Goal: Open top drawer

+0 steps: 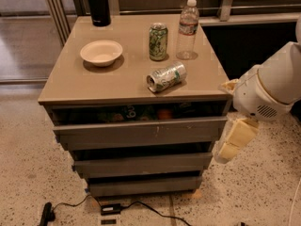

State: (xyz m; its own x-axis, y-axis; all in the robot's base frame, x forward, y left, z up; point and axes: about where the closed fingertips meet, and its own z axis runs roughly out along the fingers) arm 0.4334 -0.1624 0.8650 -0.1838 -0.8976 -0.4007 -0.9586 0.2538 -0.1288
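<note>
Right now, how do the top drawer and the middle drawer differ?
The top drawer is wider and taller than the middle drawer. The top drawer has pale scuffs near its centre; the middle drawer looks plain. Above the top drawer coloured items show; above the middle drawer, only dark. Both are grey, handle-less. The claw hangs by the top drawer's right end.

"How's the cabinet top (pixel 70 86) laid out?"
"Lying can (pixel 166 76) near the front edge. From it: bowl (pixel 101 52) at ten o'clock, flask (pixel 98 4) at eleven, upright can (pixel 158 42) at twelve, bottle (pixel 188 29) at one."
"The gripper (pixel 230 145)?"
"Three o'clock of the top drawer (pixel 138 132), just beside it."
</note>
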